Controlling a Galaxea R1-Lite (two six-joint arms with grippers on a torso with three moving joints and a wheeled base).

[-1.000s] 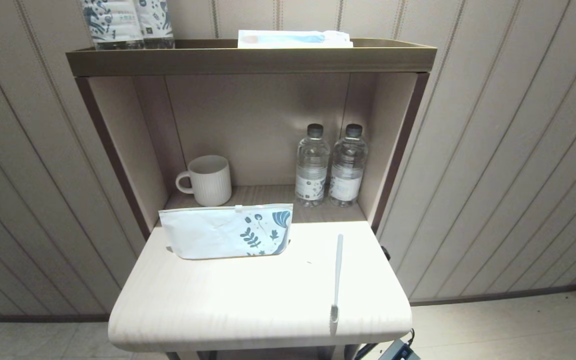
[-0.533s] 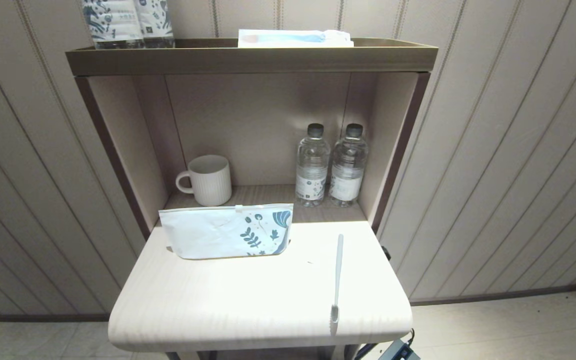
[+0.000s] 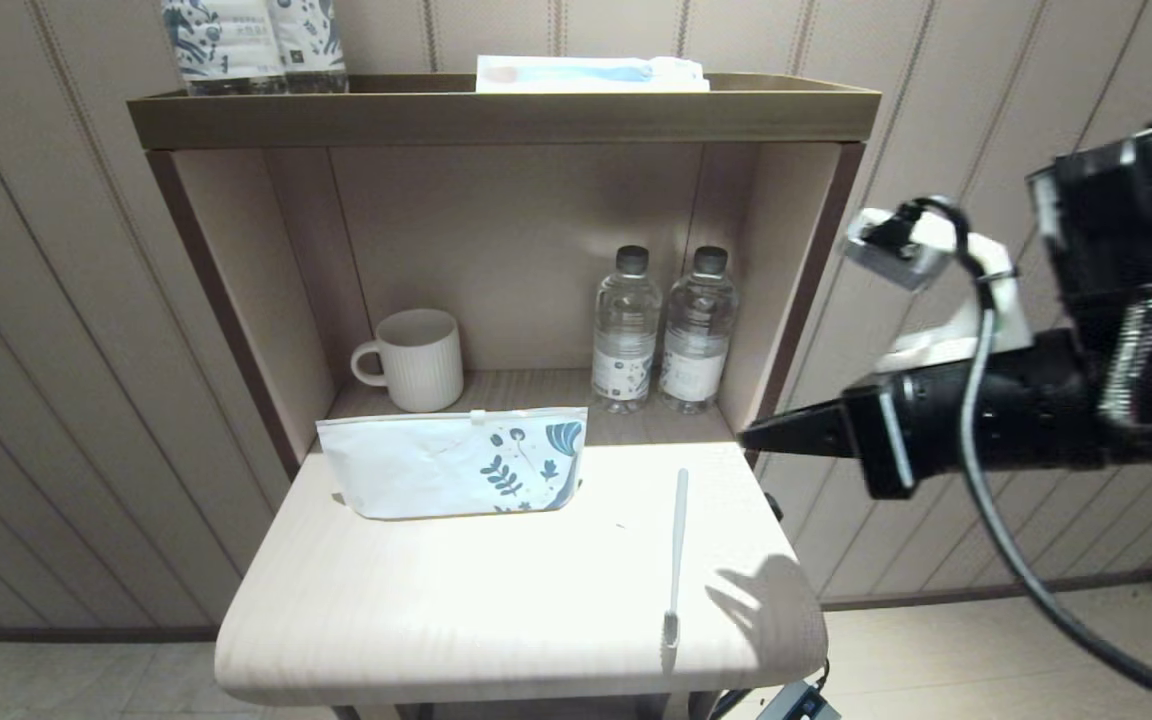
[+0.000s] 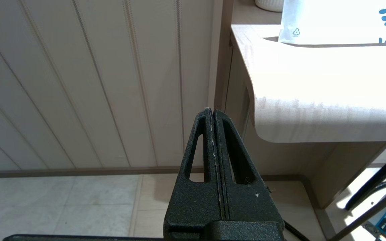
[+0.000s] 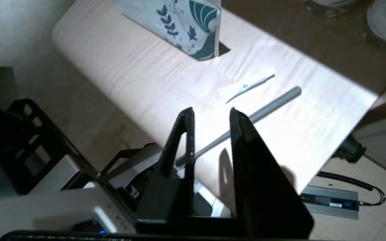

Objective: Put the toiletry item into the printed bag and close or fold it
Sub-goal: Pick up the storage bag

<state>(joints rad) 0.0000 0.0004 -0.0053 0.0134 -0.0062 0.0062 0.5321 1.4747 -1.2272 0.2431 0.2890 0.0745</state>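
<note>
The toothbrush lies flat on the right side of the pale table, bristled head at the front edge. The printed bag stands at the table's back left, its leaf print at its right end. My right gripper hovers open, above and just right of the table's back right corner, apart from the toothbrush. In the right wrist view the toothbrush runs behind the spread fingers of that gripper, with the bag beyond. My left gripper is shut and empty, low beside the table's left edge; the bag shows above.
A white mug and two water bottles stand in the shelf niche behind the table. Blue-patterned bottles and a white and light blue packet sit on top. The niche's right wall is close to my right gripper.
My right arm has come into the head view from the right and its shadow now falls on the table's front right corner. Bag and toothbrush have not moved.
</note>
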